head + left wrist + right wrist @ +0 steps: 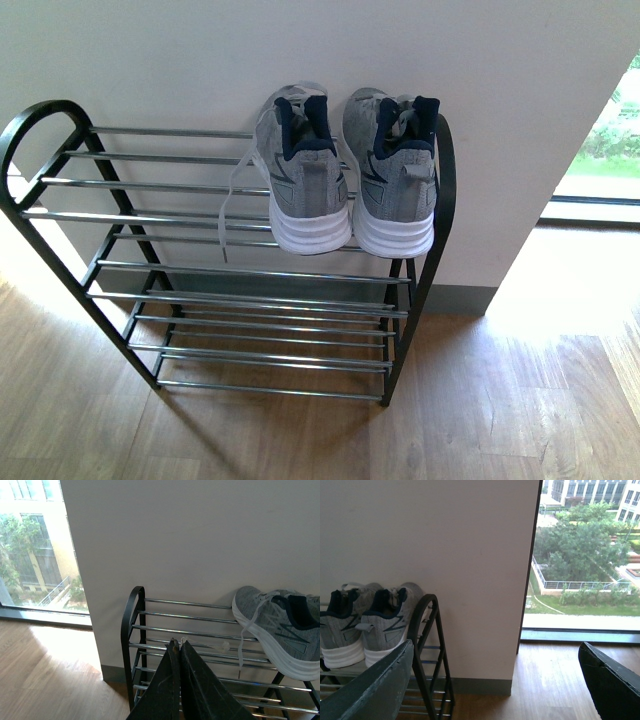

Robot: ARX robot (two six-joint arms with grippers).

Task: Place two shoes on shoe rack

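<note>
Front view: two shoes [300,175] sit side by side on the top tier of the shoe rack [190,215], in the upper centre-right of the frame, hard against the rack's right end loop. Heels face the camera and toes point at the wall [150,60]. White soles rest on the silver bars, and the shoes touch or nearly touch each other. A loose lace [232,195] hangs off the shoe nearer frame centre, down across the bars. The lower tiers show only bars. Wood floor [500,400] lies below, with a window [605,150] at the right edge. Neither arm shows here.

Left wrist view: left gripper [176,647] has its fingers pressed together with nothing between them. It sits in front of the rack's middle bars, probably short of touching them; depth is hard to read. One shoe [275,627] lies well off to the side of the fingertips, at the far end of the top tier.

Right wrist view: right gripper [495,650] is spread wide and holds nothing. Both shoes [382,622] lie beyond one finger [370,690], outside the gap, just inside the rack's end loop [427,630].
</note>
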